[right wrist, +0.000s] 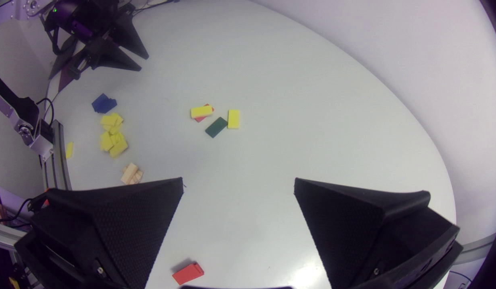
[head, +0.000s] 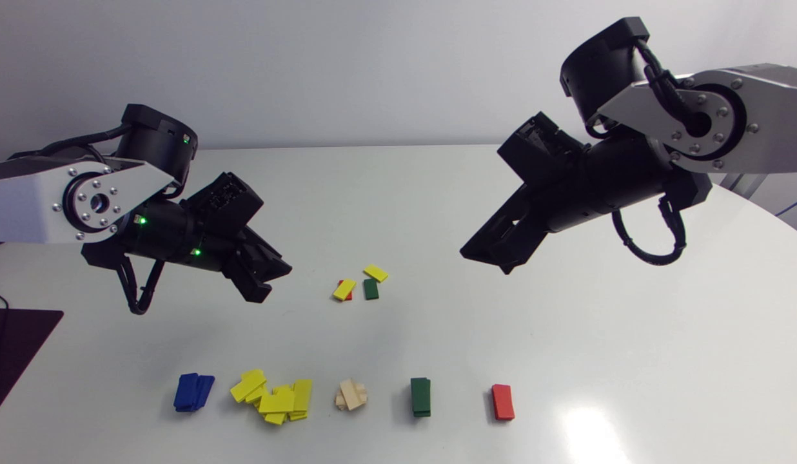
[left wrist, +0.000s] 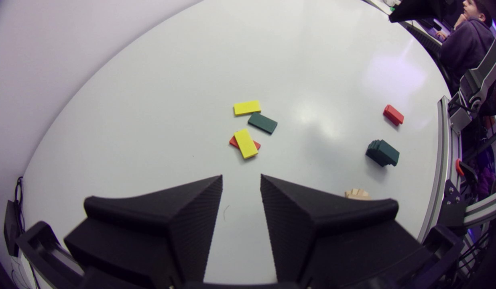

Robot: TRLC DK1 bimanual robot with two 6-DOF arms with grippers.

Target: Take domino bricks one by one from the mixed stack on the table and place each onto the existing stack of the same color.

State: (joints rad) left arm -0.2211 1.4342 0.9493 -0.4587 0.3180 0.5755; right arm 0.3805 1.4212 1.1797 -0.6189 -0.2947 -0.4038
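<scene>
The mixed group lies mid-table: a yellow brick (head: 344,289) resting across a red brick (left wrist: 233,141), a green brick (head: 371,289) beside them, and a second yellow brick (head: 375,273) just behind. My left gripper (head: 269,277) hovers left of the group; in its wrist view the gripper (left wrist: 241,180) is open by a narrow gap with nothing in it, the bricks ahead. My right gripper (head: 495,254) hangs to the right of the group, open wide and empty (right wrist: 238,184). Along the front edge stand the colour stacks.
Front row from the left: blue stack (head: 193,392), sprawled yellow pile (head: 275,396), wooden stack (head: 351,395), green stack (head: 420,396), red stack (head: 502,402). A dark mat (head: 11,348) lies at the table's left edge.
</scene>
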